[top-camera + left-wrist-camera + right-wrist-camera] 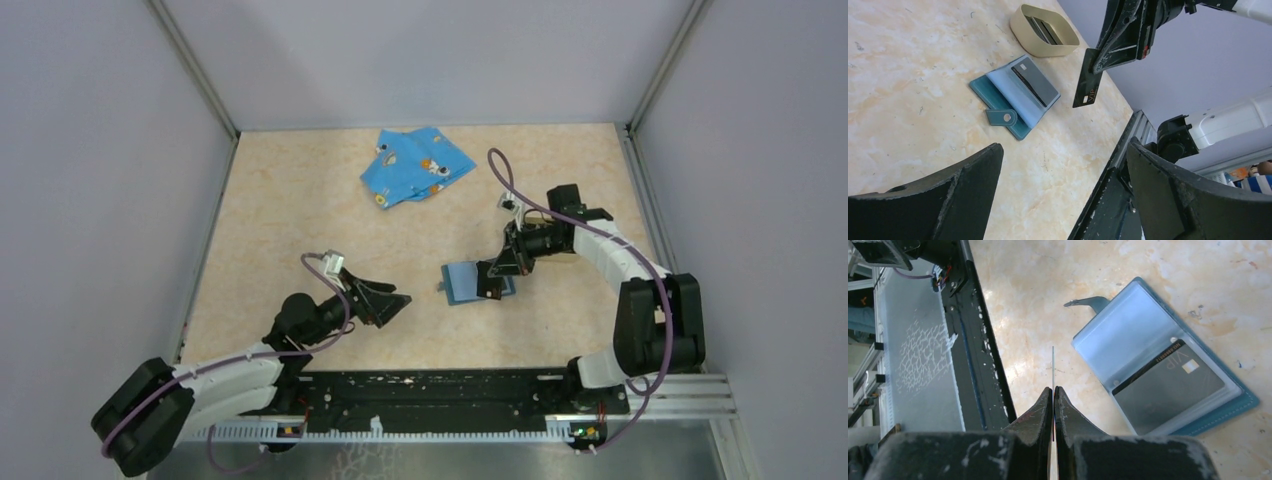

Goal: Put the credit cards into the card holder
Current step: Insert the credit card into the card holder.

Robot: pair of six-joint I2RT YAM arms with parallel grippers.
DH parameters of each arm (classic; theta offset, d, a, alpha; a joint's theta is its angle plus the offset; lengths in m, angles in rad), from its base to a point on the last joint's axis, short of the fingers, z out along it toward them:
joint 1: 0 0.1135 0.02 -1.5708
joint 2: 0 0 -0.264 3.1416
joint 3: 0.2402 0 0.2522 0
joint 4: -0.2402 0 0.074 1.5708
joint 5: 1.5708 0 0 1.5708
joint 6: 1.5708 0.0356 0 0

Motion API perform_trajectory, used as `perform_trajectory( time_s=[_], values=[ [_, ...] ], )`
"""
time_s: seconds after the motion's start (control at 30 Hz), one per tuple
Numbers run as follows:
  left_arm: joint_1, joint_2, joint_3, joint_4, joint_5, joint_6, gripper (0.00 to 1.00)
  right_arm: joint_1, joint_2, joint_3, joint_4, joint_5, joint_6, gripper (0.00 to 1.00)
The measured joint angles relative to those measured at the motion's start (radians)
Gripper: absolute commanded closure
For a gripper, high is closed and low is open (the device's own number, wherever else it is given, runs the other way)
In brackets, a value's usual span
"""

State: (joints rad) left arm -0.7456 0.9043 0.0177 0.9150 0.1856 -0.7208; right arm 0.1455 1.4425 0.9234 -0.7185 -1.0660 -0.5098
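One credit card [1168, 390] is already seated in the open card holder [1120, 335] on the worktop [1073, 280] — a second card [1087, 86] is clamped edge-down in the right tool [1053, 392], just beside the holder. More seem left in the tray [1020, 22] beyond it. The left tool [1063, 150] is held spread — empty, near the holder.

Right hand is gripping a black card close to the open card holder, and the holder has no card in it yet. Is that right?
Not quite. The card holder already has one black card in it, as the right wrist view shows. The rest stands: the right hand grips a second card close to the open holder.
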Motion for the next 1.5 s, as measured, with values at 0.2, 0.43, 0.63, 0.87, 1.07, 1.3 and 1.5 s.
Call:
perform_trajectory(
  time_s=[0.2,0.43,0.63,0.87,1.07,1.3,1.5],
  values=[
    [0.000,0.098,0.003,0.067,0.014,-0.056,0.01,-0.024,0.026,-0.007,0.028,0.010,0.025,1.00],
    [0.000,0.227,0.017,0.153,0.060,-0.096,0.01,-0.024,0.096,-0.046,0.087,0.004,0.105,1.00],
    [-0.014,0.295,0.056,0.182,0.069,-0.101,0.03,-0.024,0.098,-0.066,0.147,0.038,0.187,1.00],
    [-0.077,0.423,0.169,0.167,0.064,-0.100,0.31,-0.036,0.098,-0.072,0.207,0.103,0.260,1.00],
    [-0.098,0.548,0.297,0.112,0.057,-0.089,0.44,-0.093,0.099,-0.085,0.247,0.130,0.315,1.00],
    [-0.108,0.734,0.438,0.081,0.070,-0.070,0.49,-0.102,0.153,-0.085,0.259,0.130,0.328,1.00],
    [-0.108,0.819,0.466,0.079,0.105,-0.071,0.49,-0.102,0.164,-0.085,0.258,0.130,0.328,1.00]
  ],
)
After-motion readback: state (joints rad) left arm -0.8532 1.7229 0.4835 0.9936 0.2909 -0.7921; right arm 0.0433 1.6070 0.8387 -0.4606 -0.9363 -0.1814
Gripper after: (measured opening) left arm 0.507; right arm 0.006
